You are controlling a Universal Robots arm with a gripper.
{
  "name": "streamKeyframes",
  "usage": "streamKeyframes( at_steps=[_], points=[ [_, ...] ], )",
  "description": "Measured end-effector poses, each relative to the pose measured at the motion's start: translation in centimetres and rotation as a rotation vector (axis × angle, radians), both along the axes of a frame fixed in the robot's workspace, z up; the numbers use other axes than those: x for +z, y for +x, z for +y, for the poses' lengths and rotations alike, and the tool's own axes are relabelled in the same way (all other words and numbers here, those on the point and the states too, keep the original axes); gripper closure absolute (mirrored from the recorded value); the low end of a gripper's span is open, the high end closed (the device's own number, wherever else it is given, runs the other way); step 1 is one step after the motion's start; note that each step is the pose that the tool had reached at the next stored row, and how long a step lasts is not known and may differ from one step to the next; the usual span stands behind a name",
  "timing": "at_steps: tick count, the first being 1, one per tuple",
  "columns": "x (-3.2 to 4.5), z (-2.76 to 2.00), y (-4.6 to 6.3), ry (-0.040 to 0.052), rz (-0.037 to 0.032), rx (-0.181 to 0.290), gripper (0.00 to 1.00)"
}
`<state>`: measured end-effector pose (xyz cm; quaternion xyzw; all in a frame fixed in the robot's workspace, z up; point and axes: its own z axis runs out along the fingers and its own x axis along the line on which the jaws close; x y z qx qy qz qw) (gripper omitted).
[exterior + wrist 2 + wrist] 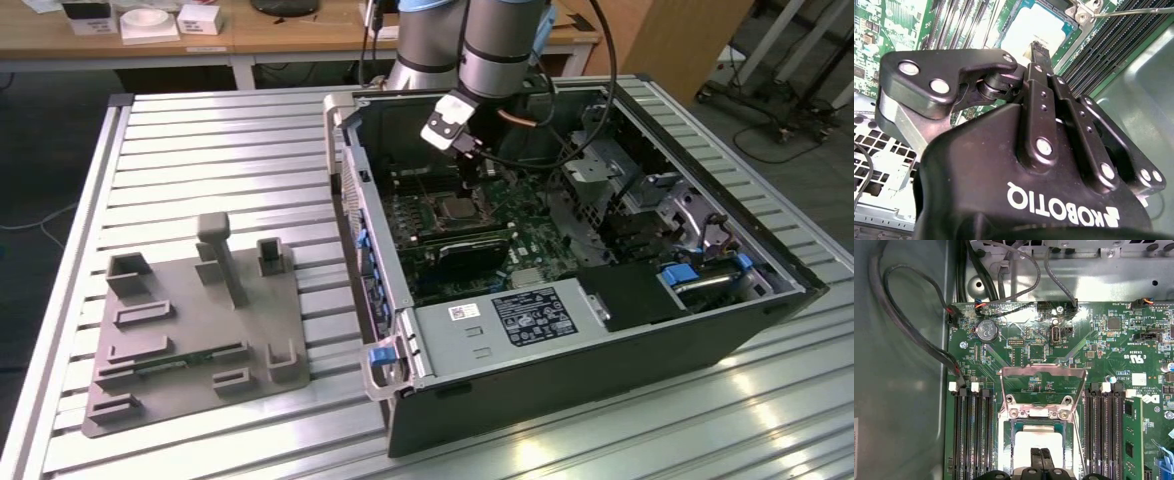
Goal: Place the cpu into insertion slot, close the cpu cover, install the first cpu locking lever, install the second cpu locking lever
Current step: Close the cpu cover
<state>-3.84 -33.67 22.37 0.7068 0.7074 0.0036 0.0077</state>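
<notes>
- A grey block (194, 330) sits on the metal table (200, 140), at the exterior view's left.
- The open computer case (561, 340) lies to its right.
- Inside it, the gripper (1041, 452) hangs right over the cpu (1026, 442), fingers pressed together.
- The cpu lies in the insertion slot (1005, 440).
- The cpu cover (1044, 371) stands flipped open.

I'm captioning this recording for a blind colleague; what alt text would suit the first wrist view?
The hand, fingertips together, is over the silvery cpu lying in the insertion slot, with the cpu cover flipped open beyond it. Black memory slots flank the socket on the green motherboard.
</notes>
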Motion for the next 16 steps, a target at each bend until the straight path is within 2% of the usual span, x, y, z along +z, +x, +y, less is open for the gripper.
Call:
streamKeyframes(
  at_steps=[7, 16],
  points=[
    [0.43, 0.0, 0.0, -0.0003, 0.0002, 0.0, 0.9],
    [0.44, 0.0, 0.16, -0.0001, 0.0001, 0.0, 0.9]
  ],
)
